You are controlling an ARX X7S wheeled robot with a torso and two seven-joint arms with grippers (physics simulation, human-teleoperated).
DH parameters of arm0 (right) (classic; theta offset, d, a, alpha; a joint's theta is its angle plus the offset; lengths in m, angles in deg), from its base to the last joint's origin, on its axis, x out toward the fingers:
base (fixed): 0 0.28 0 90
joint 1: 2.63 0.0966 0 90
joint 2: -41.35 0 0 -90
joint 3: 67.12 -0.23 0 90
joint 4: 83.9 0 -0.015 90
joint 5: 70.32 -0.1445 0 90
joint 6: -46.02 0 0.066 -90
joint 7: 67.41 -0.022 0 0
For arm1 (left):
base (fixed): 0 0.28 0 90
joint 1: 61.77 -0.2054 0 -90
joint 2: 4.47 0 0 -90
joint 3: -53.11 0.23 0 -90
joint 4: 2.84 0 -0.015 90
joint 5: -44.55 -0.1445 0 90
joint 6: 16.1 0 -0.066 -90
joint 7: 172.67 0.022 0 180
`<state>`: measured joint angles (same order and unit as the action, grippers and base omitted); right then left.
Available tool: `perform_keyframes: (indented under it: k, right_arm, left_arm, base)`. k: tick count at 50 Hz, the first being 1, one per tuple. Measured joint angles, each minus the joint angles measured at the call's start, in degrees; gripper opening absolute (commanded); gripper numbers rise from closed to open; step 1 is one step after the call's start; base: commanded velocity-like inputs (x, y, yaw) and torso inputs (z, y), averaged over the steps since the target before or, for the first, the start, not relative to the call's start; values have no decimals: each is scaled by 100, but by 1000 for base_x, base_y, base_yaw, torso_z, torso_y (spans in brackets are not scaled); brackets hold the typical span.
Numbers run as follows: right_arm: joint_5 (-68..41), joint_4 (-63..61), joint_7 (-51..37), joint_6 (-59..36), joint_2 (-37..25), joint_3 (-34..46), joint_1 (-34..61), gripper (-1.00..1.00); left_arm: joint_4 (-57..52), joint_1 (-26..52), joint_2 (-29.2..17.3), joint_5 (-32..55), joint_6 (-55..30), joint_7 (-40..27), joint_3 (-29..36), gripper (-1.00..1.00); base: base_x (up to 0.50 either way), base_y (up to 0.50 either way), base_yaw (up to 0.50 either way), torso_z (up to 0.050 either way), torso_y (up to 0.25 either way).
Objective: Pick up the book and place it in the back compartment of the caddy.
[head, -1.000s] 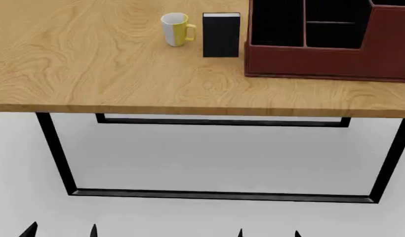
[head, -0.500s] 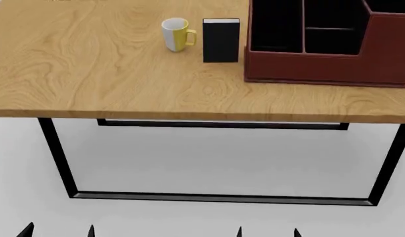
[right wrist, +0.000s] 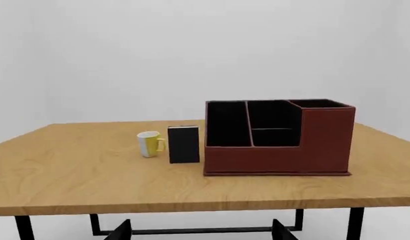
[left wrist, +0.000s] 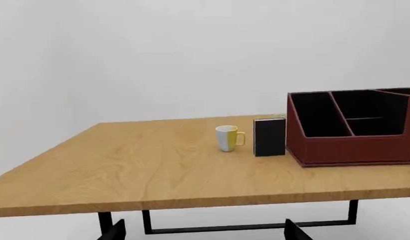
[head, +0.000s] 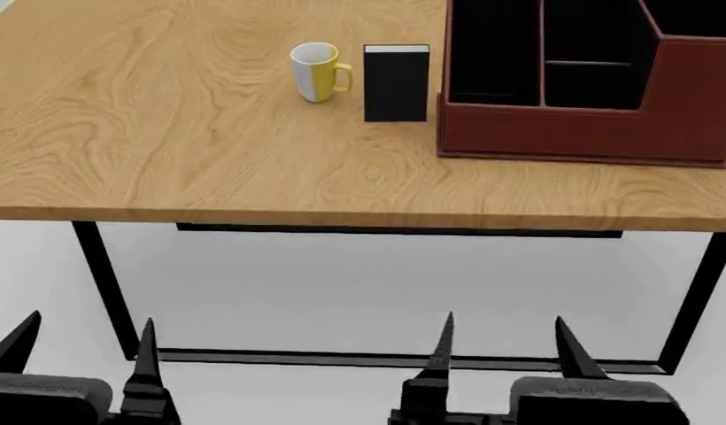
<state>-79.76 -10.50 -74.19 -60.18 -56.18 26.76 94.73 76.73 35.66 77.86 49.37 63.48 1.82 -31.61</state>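
Both end effectors risen into view, left (head: pixel 77 354), right (head: pixel 503 347), fingers spread

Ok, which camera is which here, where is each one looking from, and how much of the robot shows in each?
Head view: high, looking down over the table; both grippers' fingers spread at the bottom edge.
Left wrist view: low, in front of the table, facing the mug, book and caddy; dark fingertips at the bottom edge.
Right wrist view: same low level, caddy nearer the middle; fingertips likewise.
Shared: all three show mug, upright book and caddy, book between them.
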Motion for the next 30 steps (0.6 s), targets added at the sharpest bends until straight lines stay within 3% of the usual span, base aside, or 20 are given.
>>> perform_keyframes:
  k: [15,27,30]
  right_arm:
    - [-328,-527,-42,-828,-246,-176,513,100]
    - [-326,-574,-120,-984,-362,-164,611,100]
    - [-371,-600,-111,-992,-365,-143,615,100]
  left_arm:
    - [-269,563,-187,150,-520,6,-62,100]
    - [-389,638,-248,190,-663,-61,-42,100]
    - [-395,648,-280,178,-669,-83,-50,100]
  base:
    - [0,0,0,50,0]
    - [0,0,0,0,0]
    - [0,-500,0,0,0]
